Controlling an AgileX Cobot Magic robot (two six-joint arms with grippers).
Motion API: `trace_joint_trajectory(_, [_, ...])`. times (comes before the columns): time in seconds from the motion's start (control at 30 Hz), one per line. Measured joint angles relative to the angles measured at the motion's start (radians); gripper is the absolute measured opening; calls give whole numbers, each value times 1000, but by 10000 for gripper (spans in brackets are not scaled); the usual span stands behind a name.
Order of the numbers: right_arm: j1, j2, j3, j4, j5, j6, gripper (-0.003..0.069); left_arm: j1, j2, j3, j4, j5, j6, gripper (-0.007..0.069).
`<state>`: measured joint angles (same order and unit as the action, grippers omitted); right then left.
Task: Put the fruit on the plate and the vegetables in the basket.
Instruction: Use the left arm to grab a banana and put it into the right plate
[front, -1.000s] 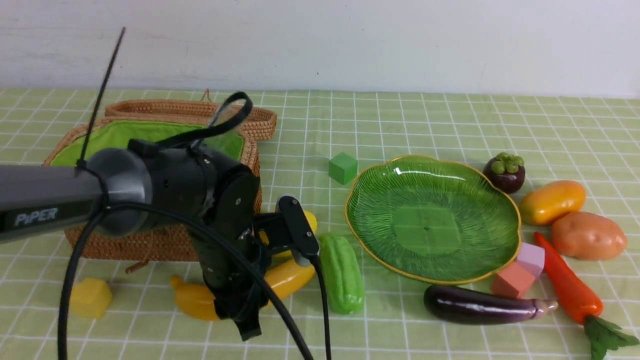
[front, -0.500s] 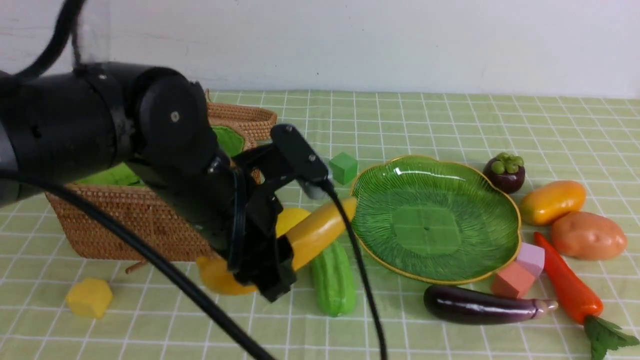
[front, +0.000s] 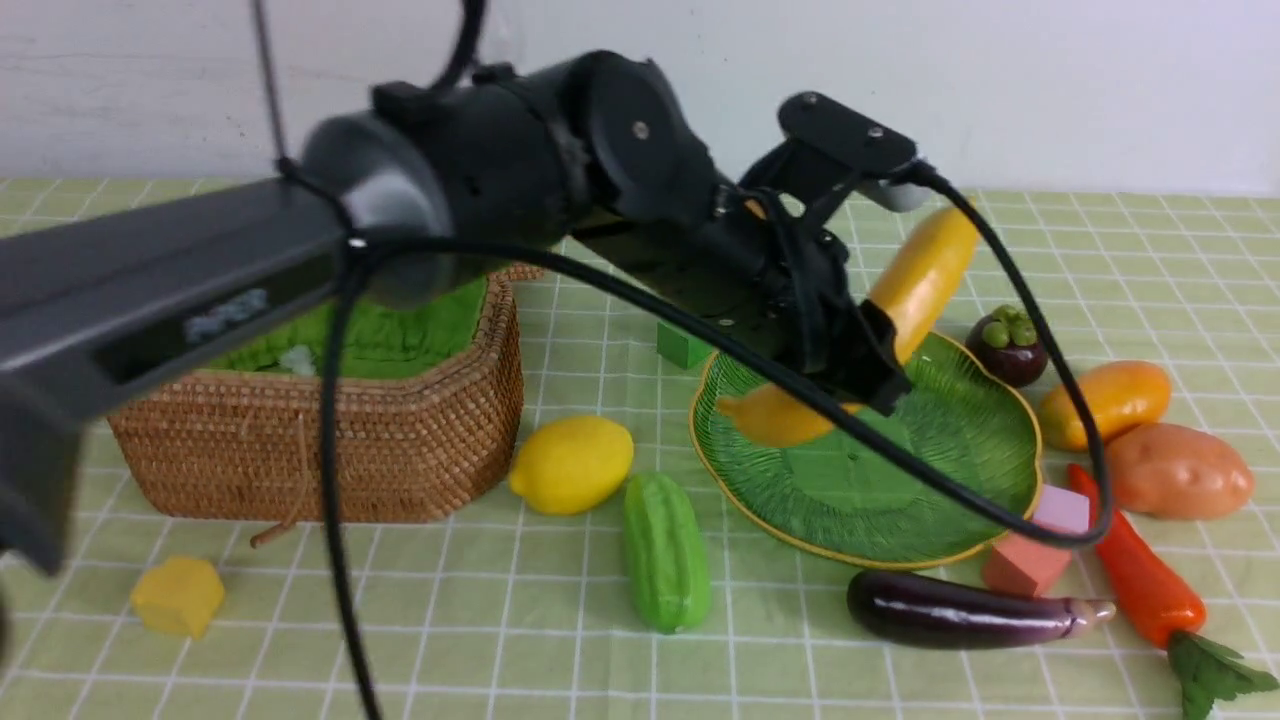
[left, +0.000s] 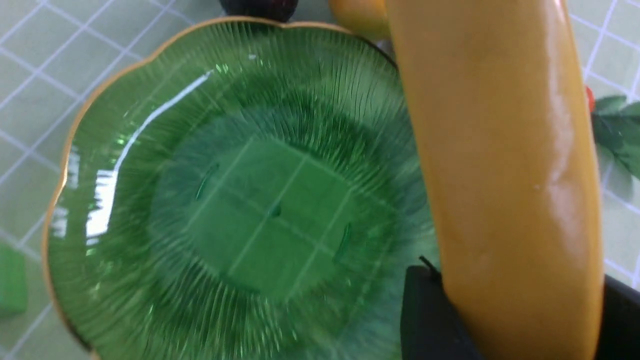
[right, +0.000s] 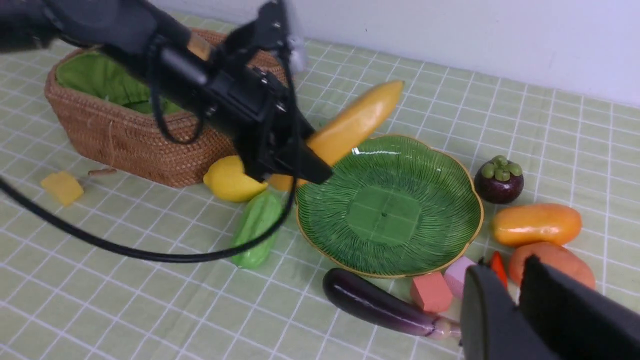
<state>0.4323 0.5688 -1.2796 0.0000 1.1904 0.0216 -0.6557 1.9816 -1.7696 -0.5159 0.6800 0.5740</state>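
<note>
Along the left of the worktop (front: 560, 650) we see a small yellow block (front: 178, 595) lying alone, and behind it the woven basket (front: 330, 450) with its green lining showing. Just right of the basket's near corner lies the lemon (front: 572, 464), and beside that the bumpy green gourd (front: 665, 550), both on the checked cloth. A green block (front: 680, 348) sits farther back, partly behind the left arm. That arm reaches across from the left, and the left gripper (front: 868, 362) is clamped around the banana (front: 925, 275), holding it at about its middle. The banana is tilted, its lower end over the left part of the green plate (front: 960, 420) and its upper end raised toward the far right; we cannot tell whether the lower end touches the glass. Near the plate's front edge lies the eggplant (front: 960, 607), with a salmon block (front: 1020, 568) and a pink block (front: 1065, 512) just beside the rim. Behind the plate's right edge stands a dark mangosteen (front: 1008, 345). Then come the mango (front: 1110, 400), the potato (front: 1178, 470) and the red-orange pepper (front: 1145, 580), all on the cloth. In the right wrist view the right gripper (right: 517, 280) hangs above that cluster with only a narrow slit between its fingers and nothing in it; we cannot tell whether it is fully closed.
</note>
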Motion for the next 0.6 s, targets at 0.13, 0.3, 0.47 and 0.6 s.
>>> trace_joint_trajectory(0.13, [0,0,0,0,5,4,123,4,182,-191,4,-2,-20,324])
trace_joint_trajectory(0.3, [0,0,0,0,22,9,129,5,317,-324,6,-4,-20,360])
trace_joint_trajectory(0.47, [0,0,0,0,30,9,132,5,348,-338,9,-13,-23,531])
trace_joint_trajectory(0.6, [0,0,0,0,30,9,136,5,340,-344,8,14,-28,608])
